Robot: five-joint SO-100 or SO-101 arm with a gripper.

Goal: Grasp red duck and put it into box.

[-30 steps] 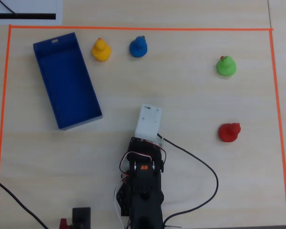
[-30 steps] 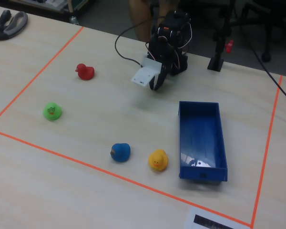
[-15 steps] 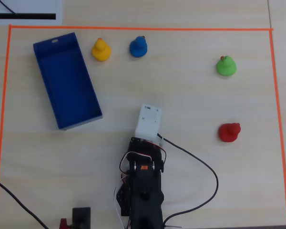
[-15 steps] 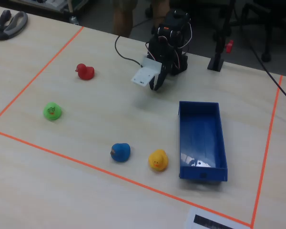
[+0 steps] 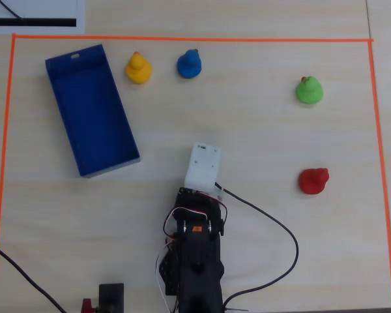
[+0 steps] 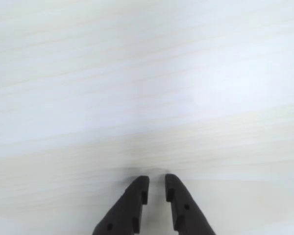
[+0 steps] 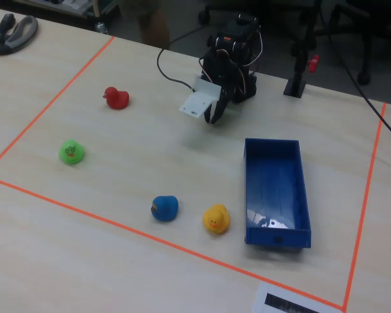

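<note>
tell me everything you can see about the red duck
The red duck is a small, solid red toy with a rounded body and smaller head, smooth like plastic or rubber. It sits upright on the pale wooden table, inside the orange tape border, touching nothing else. The gripper is well away from it. It is absent from the wrist view.

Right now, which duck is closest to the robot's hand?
The red duck. It sits alone to the right of the hand in the overhead view, while the green duck, blue duck and yellow duck are farther off.
</note>
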